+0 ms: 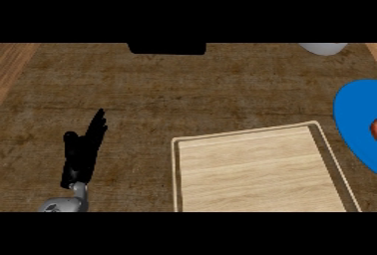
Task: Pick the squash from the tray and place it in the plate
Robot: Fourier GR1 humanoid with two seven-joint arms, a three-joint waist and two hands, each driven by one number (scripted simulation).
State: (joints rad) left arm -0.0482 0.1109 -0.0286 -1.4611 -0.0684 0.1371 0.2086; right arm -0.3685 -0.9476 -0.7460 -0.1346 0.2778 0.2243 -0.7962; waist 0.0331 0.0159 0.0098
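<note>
A light wooden tray [177, 169] lies at the lower middle right, with nothing showing on its boards. A blue plate [352, 117] is cut off by the right edge. A small orange-red thing [373, 129], perhaps the squash, shows at the very right edge on the plate; too little shows to be sure. My left hand [83, 149] rests at the lower left, fingers straight and pointing up, well left of the tray and holding nothing. The right hand does not show.
A black object [166, 48] sits at the far edge of the counter, top middle. A pale grey rounded object [324, 48] is at the top right. Lighter wood strips [13, 62] run along the left and right borders.
</note>
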